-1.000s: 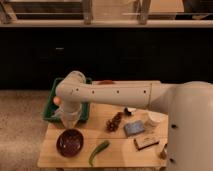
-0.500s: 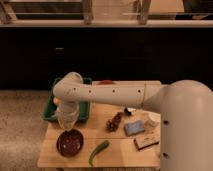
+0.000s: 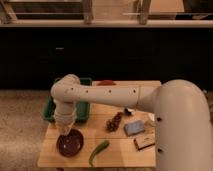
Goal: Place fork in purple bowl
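**Over the purple bowl**

Dark cabinet fronts behind, speckled floor to the left, and in front a pale wooden counter (image 3: 122, 156). Reaches across it from the right with a white arm (image 3: 115, 95), elbow bent above the green tray (image 3: 49, 114) at the counter's left rear corner. Points the gripper (image 3: 65, 131) straight down, just over the far rim of the purple bowl (image 3: 70, 145) at the front left. The gripper is shut; whether it has hold of anything thin: cannot tell. Fork: not to be made out from this view, so its place cannot be told.

Just right of the bowl, a green pepper (image 3: 98, 152) lying slantwise. Further right, a dark cluster of small round things (image 3: 114, 121), a blue-grey packet (image 3: 134, 128) and a brown bar (image 3: 144, 143), near one another. At the rear edge, something red (image 3: 106, 83), partly hidden by the arm.
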Robot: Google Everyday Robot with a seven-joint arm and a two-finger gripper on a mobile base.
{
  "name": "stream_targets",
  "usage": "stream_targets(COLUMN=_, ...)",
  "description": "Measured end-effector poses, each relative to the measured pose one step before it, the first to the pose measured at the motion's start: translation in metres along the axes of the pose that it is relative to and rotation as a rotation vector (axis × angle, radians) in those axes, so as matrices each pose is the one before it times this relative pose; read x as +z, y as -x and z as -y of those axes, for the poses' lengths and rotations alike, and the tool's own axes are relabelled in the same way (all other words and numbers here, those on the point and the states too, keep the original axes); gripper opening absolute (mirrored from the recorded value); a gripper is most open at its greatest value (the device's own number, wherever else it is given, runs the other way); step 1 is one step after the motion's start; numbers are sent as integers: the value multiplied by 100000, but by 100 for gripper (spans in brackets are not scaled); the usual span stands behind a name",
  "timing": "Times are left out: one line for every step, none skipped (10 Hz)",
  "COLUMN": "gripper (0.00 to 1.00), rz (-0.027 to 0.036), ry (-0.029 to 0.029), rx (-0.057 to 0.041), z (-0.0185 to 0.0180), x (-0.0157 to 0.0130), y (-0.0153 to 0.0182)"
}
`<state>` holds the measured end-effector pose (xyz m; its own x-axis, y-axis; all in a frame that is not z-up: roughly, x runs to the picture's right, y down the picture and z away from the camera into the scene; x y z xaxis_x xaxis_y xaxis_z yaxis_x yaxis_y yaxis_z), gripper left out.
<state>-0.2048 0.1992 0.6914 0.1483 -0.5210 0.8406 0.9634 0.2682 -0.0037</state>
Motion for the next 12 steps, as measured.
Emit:
stream_targets(gripper=0, rz=1522, ry=660, rx=-1267, z=-183, x=269, y=227)
stream_targets(gripper=0, rz=1604, ry=777, rx=-1024, z=-161, x=307, y=242)
stream_targets(gripper=0, rz=1578, ry=814, rx=-747, z=-171, x=346, y=181)
stream_targets(gripper=0, rz=1824, ry=645, rx=-701, z=-190, x=411, y=173)
stream_targets(gripper=1, rz=1607, ry=442, rx=-14, z=-405, x=286, y=11)
stream_targets(gripper=8, rz=1661, ry=228, rx=570, z=-519, x=257, y=-89)
stream_targets(gripper=18, rz=971, ry=-50, rx=740, z=-445, x=121, y=-127)
stream_targets(gripper=27, rz=779, ry=-154, rx=717, z=-504, x=73, y=-136)
stream_targets(gripper=37, rz=583, ry=-201, rx=756, z=-468, x=-17, y=-143)
stream_targets(gripper=47, rz=443, ry=-328, rx=641, z=-385, x=-100, y=-119)
stream_targets(gripper=57, rz=188, ry=-296, rx=259, z=-208, x=-64, y=-60)
stream_targets(gripper=68, rz=107, ry=-314, rx=20, z=-95, x=-103, y=-43)
